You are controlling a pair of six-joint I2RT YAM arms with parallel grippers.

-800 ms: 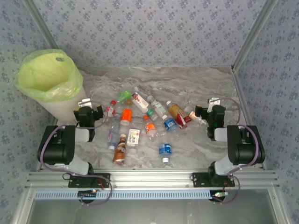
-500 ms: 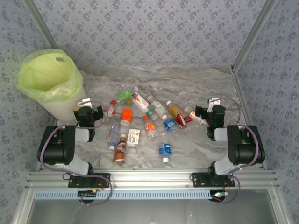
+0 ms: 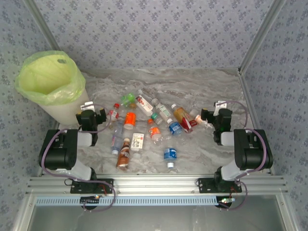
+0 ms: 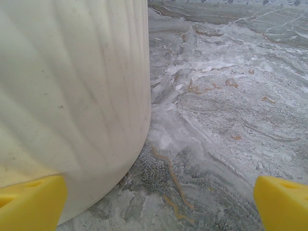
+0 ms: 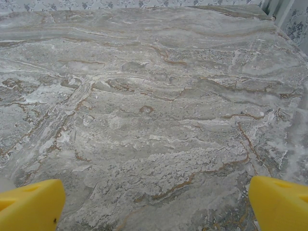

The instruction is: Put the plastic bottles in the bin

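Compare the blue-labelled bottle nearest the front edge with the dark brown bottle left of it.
The blue-labelled bottle is clear with a blue band; the brown bottle looks dark along most of its length. The blue-labelled bottle lies apart from the others; the brown bottle lies close to a white-labelled bottle. Both lie on their sides on the table.

Many small clear plastic bottles [image 3: 147, 130] with bright labels lie on their sides in the middle of the desk [image 3: 202, 86]. The tall white bin [image 3: 50, 86] with a green bag stands far left.
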